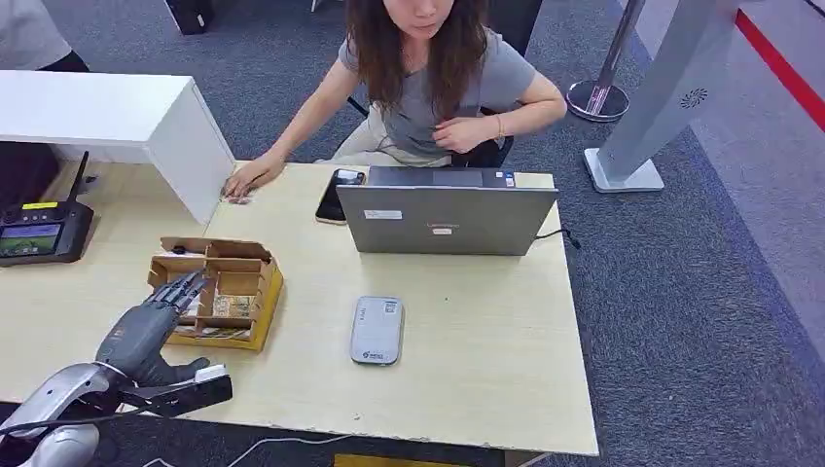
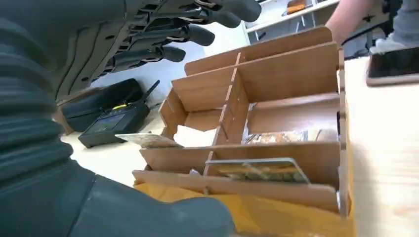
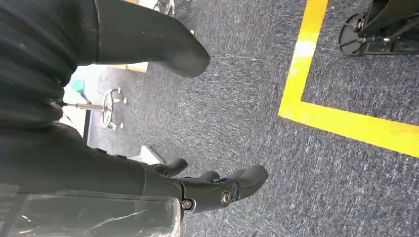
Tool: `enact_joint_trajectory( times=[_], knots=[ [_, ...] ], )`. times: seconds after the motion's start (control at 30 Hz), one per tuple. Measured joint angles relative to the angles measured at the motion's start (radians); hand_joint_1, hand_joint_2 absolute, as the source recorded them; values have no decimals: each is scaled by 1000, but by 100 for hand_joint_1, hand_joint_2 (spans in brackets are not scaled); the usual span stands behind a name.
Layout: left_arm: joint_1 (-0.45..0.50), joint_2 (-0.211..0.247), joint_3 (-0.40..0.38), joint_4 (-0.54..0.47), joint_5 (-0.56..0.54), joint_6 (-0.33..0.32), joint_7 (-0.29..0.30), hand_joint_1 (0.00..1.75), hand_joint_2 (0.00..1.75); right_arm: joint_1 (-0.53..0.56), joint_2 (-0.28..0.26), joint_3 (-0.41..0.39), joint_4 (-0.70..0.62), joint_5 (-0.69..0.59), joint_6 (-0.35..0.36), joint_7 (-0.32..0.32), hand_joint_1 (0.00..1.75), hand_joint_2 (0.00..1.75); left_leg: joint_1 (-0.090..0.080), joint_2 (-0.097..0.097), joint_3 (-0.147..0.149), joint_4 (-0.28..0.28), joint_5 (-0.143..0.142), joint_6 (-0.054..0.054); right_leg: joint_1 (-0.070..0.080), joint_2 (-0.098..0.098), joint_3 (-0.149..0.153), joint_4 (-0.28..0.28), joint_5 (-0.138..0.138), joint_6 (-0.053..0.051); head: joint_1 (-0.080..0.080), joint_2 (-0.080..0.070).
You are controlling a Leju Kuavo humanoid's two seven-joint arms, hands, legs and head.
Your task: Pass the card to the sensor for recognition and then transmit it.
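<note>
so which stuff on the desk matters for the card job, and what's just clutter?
Job:
left hand, over the card box
card box
cards in it
grey sensor pad

Clutter:
laptop
phone
black terminal
white box

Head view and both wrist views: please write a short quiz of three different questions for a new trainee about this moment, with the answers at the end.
1. True or false: the left hand already holds a card.
2. Which thing lies nearest in front of the open laptop, on the robot's side? A. the black phone B. the grey card sensor C. the black terminal
3. Fill in: in the right wrist view the right hand hangs over the ____.

Key
1. False: its fingers reach over the wooden card box, apart, with nothing in them; a card stands in a compartment.
2. B.
3. Carpet floor.
</note>
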Motion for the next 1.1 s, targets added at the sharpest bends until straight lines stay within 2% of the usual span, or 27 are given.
enact_joint_trajectory(
  times=[0.47,0.73,1.1],
  knots=[
    [14,41,-9,0,21,-34,23,0,175,0,0,3,0,14,-1,2,0,175,0,0,0,0,0,0,0,0,0,0,0,0,0,0],
    [14,39,-32,6,21,-32,16,0,175,0,0,6,0,26,-2,4,0,175,0,0,0,0,0,0,0,0,0,0,0,0,0,0],
    [14,5,-74,39,3,-24,8,0,175,-2,0,12,0,33,-2,4,0,175,0,0,0,0,0,0,0,0,0,0,0,0,0,0]
  ],
)
